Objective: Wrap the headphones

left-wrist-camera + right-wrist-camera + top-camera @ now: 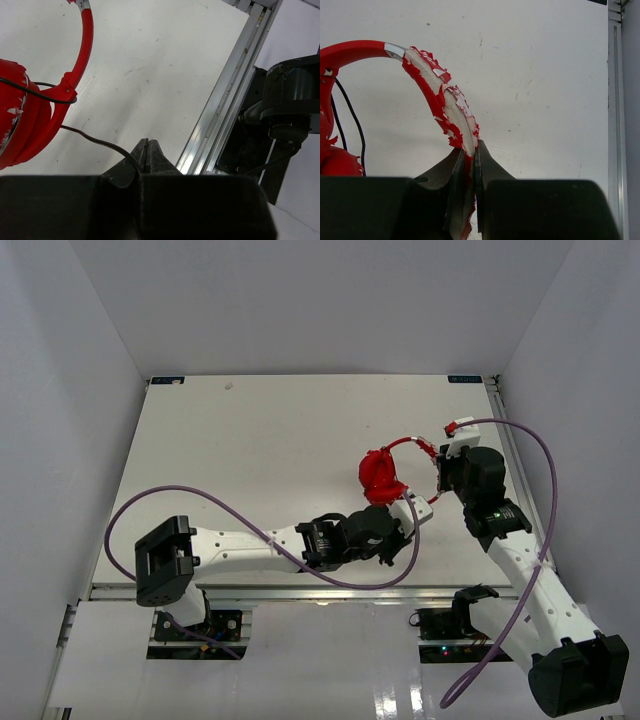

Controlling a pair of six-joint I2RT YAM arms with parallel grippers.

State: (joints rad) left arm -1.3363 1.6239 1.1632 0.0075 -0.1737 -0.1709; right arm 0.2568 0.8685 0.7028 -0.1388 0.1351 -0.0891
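Note:
The red headphones (382,476) are held above the table at right of centre, cups low, headband (412,443) arching right. My right gripper (446,462) is shut on the peeling red-and-white headband (445,102). In the right wrist view a cup (337,162) shows at far left with thin black cable (355,122) beside it. My left gripper (408,520) is just in front of the cups and shut on nothing; the thin black cable (102,144) passes over it up to the red cup (20,120).
Purple robot cables loop over the table from the left arm (150,500) and around the right arm (545,465). The table's metal edge rail (225,105) and the right arm's base (285,105) lie close to the right of the left gripper.

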